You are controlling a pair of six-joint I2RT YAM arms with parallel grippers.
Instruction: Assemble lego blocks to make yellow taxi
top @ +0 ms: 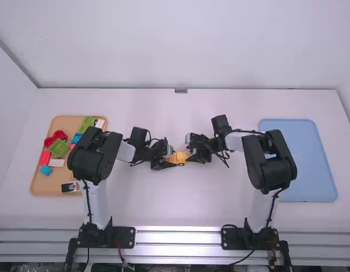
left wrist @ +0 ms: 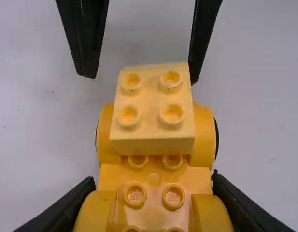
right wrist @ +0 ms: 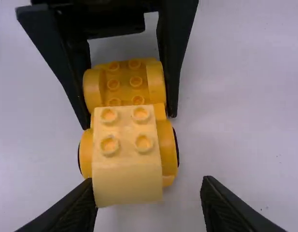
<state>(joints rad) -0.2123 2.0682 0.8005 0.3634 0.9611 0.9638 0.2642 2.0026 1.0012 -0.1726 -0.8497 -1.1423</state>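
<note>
High view: set well back, above and behind the white-linked, black-jointed left arm (top: 96,201) and matching right arm (top: 260,211); aimed forward and down, with smooth white table (top: 169,209) in frame out to both far corners. Left wrist view: close range, angled down, facing table's right edge. Right wrist view: close range, angled down, facing table's left edge. Common to both wrist views, from opposite ends: pale yellow four-stud plastic block (left wrist: 152,108) and studded orange-yellow plastic base (left wrist: 153,212); same area small in high view, mid-table.
</note>
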